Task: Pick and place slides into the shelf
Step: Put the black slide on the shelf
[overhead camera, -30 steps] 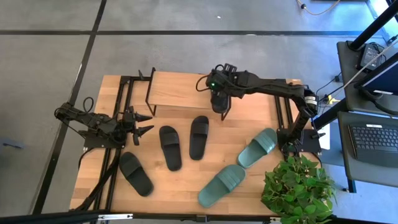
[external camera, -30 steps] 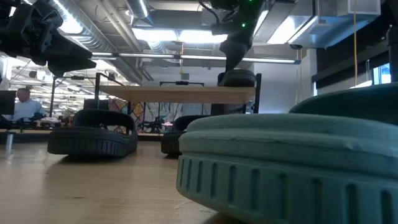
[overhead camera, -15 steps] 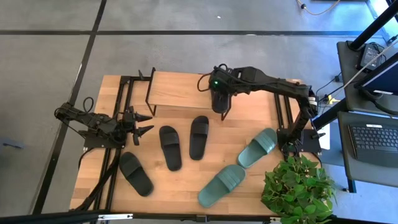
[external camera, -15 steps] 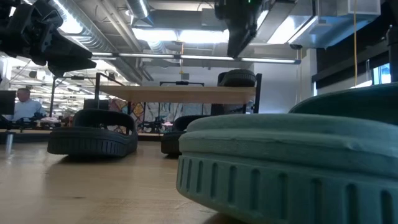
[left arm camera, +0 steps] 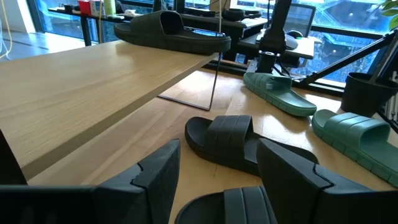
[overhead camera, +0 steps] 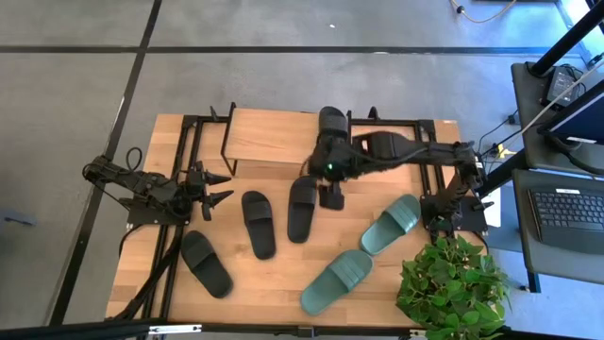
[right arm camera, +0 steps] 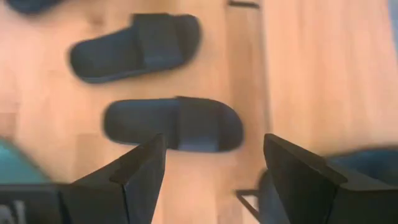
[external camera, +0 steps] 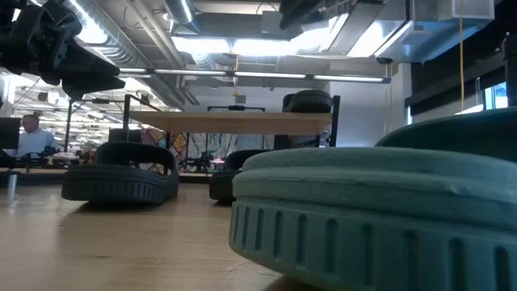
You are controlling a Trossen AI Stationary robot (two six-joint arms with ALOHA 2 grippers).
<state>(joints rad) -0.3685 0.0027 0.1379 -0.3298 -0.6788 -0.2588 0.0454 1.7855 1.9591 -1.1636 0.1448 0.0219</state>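
Taking the shelf (overhead camera: 274, 132) as landmark, the left hand (overhead camera: 215, 187) waits off its left front corner, fingers spread and empty. Just in front of the shelf lie three black slides: one (overhead camera: 206, 263) far forward and slanted, one (overhead camera: 258, 223) with its long axis nearly front to back, and one (overhead camera: 302, 208) parallel to it, near the shelf's right legs. A fourth black slide (overhead camera: 332, 123) sits on the shelf's right end, long axis front to back. The right hand (overhead camera: 332, 194) hovers just beside the third slide, fingers apart, holding nothing. Two green slides (overhead camera: 391, 225) lie diagonally further right. Judging ahead, a descent off the strap could pinch only the sole edge and spin the slide, or nudge its neighbour.
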